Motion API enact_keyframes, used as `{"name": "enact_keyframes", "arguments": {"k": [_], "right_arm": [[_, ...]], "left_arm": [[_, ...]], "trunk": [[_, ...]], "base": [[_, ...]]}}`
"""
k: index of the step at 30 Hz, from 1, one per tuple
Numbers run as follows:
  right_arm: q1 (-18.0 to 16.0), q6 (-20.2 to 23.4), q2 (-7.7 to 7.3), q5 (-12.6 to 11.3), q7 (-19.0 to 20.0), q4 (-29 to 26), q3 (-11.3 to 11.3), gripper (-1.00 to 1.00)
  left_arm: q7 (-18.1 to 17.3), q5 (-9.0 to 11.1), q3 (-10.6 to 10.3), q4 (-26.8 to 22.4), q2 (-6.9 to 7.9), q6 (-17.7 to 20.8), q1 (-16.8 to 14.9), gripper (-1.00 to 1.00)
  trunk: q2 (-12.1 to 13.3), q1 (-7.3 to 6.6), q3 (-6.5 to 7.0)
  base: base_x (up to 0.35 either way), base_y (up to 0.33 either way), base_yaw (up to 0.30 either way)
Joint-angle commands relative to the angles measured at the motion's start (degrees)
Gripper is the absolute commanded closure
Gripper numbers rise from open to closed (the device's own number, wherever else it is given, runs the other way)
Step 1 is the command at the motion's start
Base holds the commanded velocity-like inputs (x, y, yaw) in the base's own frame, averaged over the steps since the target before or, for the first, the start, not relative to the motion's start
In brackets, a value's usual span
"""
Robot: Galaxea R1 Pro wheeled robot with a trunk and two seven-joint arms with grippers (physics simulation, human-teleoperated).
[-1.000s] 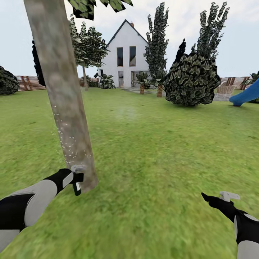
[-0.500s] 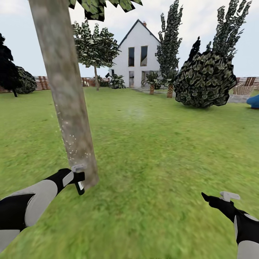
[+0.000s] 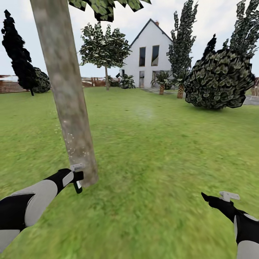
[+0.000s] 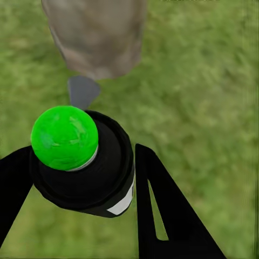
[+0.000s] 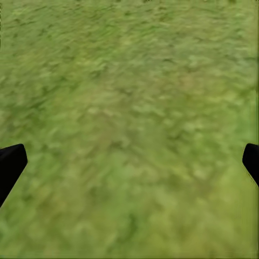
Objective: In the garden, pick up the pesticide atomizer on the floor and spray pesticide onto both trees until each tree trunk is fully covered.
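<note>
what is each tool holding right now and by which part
The left tool grips the small dark pesticide atomizer with a green knob around its black body, nozzle toward the pale grey-brown tree trunk. The right tool is open over grass, holding nothing.

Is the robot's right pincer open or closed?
Open. The right pincer has its two black fingertips far apart, with just grass between them.
</note>
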Motion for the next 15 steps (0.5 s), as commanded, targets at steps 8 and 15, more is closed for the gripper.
{"name": "enact_keyframes", "arguments": {"k": [8, 15], "right_arm": [[0.0, 0.0, 0.0, 0.0, -0.01, 0.0, 0.05, -1.0], [0.01, 0.0, 0.0, 0.0, -0.01, 0.0, 0.05, -1.0]], "left_arm": [[3.34, 0.0, 0.0, 0.0, 0.0, -0.01, 0.06, 1.0], [3.73, 0.08, 0.01, 0.03, 0.0, -1.2, 0.09, 1.0]], "trunk": [[0.0, 0.0, 0.0], [0.0, 0.0, 0.0]], "base": [[0.138, -0.323, 0.259], [0.145, -0.322, 0.273]]}}
